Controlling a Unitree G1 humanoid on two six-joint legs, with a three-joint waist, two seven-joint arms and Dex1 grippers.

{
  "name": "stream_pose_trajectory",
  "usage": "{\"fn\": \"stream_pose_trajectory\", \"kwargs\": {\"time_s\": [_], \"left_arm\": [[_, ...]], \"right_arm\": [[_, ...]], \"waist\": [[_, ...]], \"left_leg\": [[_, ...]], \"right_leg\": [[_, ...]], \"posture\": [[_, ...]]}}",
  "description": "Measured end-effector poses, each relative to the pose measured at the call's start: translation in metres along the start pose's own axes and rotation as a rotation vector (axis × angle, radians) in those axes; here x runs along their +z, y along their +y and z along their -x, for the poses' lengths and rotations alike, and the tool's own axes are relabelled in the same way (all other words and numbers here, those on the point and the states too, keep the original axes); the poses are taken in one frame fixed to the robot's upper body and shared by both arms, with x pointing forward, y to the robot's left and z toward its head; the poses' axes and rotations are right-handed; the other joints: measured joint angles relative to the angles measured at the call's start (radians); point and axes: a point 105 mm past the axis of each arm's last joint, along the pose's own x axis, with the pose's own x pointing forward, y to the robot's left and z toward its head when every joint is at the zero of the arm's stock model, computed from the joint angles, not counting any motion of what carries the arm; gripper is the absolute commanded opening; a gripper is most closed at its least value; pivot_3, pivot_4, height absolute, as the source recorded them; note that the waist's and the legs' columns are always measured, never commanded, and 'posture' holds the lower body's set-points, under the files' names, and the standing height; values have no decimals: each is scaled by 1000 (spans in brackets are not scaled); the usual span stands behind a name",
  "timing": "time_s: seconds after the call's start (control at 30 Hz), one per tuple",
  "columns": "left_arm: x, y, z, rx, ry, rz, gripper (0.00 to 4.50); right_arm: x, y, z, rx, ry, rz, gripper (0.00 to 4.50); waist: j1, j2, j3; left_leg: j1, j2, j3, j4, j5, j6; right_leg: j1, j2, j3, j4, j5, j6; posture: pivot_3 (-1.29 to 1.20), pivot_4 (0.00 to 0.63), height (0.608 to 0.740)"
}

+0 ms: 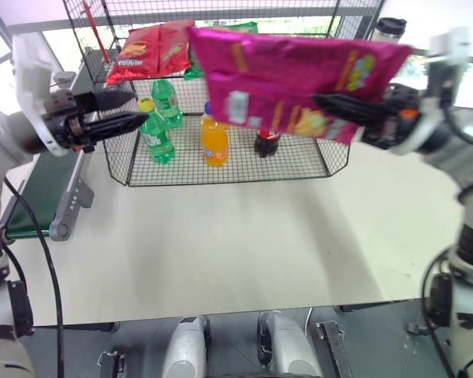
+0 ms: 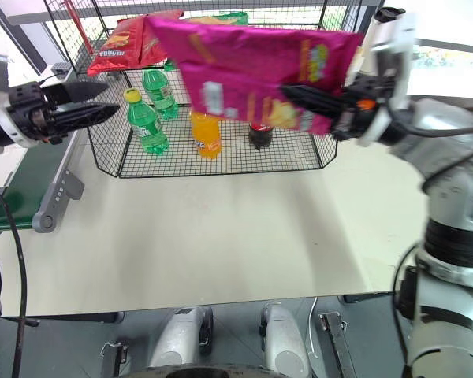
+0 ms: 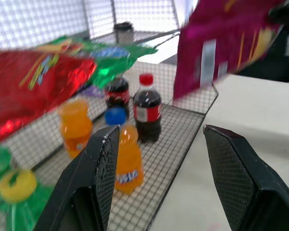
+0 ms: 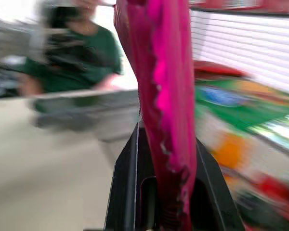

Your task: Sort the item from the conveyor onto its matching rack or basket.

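The item (image 1: 292,79), a magenta-pink foil chip bag with yellow lettering and a white label, hangs spread out in the air in front of the rack (image 1: 331,169). My right gripper (image 1: 319,101) is shut on the bag's lower right part. In the right wrist view its fingers (image 4: 130,163) pinch the bag's crinkled edge (image 4: 164,72). My left gripper (image 1: 139,108) stands open and empty at the rack's left side, apart from the bag, above the near end of the conveyor (image 1: 31,189). The left wrist view shows its two fingers (image 3: 101,168) wide apart, facing the rack's floor tier.
Red chip bags (image 1: 150,51) and a green chip bag (image 3: 111,57) lie on the rack's upper tier. Green soda bottles (image 1: 156,130), two orange bottles (image 1: 214,142) and two cola bottles (image 1: 266,143) stand on its floor. The white table (image 1: 221,236) lies in front. A person in green (image 4: 86,57) sits behind.
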Motion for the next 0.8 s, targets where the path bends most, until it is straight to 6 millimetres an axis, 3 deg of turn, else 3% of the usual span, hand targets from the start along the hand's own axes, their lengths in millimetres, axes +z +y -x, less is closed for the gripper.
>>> {"fn": "stream_pose_trajectory", "kwargs": {"time_s": [0.13, 0.27, 0.57, 0.67, 0.8], "left_arm": [[-4, -6, -17, 47, -59, 25, 2831], [-4, -22, -39, 70, -122, 41, 2831], [-13, -28, -42, 141, -144, 83, 2831], [-14, -29, -37, 166, -151, 95, 2831], [-15, -34, -34, 182, -153, 93, 2831]], "right_arm": [[22, -22, 17, -198, -50, 141, 0], [29, -44, 7, -381, -31, 423, 0], [-3, -78, -33, -487, 112, 857, 0], [-18, -80, -55, -460, 170, 1001, 0], [-46, -87, -89, -449, 271, 1036, 0]], "waist": [[5, 0, 0], [2, 0, 0], [-6, 0, 0], [-14, 0, 0], [-22, 0, 0]], "left_leg": [[1, 1, 0, 1, 0, 0], [1, 1, 1, 1, 0, 0], [0, 0, 2, 1, 0, 0], [0, 0, 2, 1, 0, 0], [0, 1, 2, 0, 0, 0]], "right_leg": [[0, 0, 0, 0, 1, -1], [1, 1, 2, 0, 1, -1], [-1, 1, 3, 0, 1, -1], [-1, 1, 2, 0, 1, -1], [-2, 1, 3, 1, 1, -1]], "posture": [[0, 150, 740], [0, 150, 740], [0, 150, 740], [0, 150, 740], [0, 150, 740]]}}
